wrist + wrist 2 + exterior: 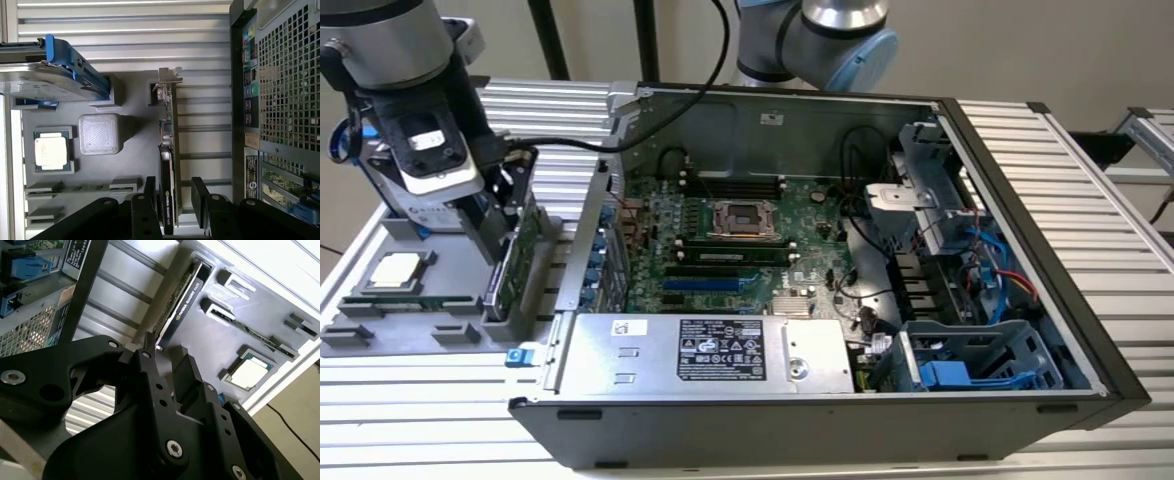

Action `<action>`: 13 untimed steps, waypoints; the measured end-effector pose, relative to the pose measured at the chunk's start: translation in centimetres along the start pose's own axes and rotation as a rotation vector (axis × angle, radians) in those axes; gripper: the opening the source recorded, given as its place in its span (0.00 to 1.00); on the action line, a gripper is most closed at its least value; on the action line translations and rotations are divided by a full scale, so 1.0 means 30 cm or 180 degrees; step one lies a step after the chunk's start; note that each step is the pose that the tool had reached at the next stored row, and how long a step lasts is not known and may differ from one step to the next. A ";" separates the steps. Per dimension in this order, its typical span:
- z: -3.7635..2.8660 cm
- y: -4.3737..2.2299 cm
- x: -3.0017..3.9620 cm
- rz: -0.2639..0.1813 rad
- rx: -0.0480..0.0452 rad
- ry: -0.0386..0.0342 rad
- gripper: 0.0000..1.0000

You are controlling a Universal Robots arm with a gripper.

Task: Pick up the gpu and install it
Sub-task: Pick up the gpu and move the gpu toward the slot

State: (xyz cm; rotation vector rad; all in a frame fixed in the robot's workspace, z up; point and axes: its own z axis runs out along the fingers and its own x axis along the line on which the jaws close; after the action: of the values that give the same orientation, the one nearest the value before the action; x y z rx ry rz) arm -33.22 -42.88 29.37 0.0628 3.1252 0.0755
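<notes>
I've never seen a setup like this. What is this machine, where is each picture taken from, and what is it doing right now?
This is a robot arm with a two-fingered hand at its end. The exterior view comes from a camera off the arm and shows the whole scene: an open computer case on a ribbed table, with a grey tray of parts at the exterior view's left. The two wrist views come from cameras riding on the arm, looking past the black fingers. The tray holds a processor chip and a hard drive with blue clips, and a graphics card stands on its edge in a slot. The hand is open, one finger on each side of the card; it holds nothing yet.
</notes>
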 end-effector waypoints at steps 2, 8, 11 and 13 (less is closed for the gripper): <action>0.003 0.000 0.000 0.0000 0.0000 0.0000 1.00; 0.011 -0.001 0.000 0.0000 0.0000 0.0000 1.00; 0.016 -0.001 0.000 0.0000 0.0000 0.0000 1.00; 0.020 -0.001 0.000 0.0000 0.0000 0.0000 1.00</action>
State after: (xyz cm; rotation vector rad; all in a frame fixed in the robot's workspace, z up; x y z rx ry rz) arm -33.22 -42.87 28.78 0.0628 3.1253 0.0756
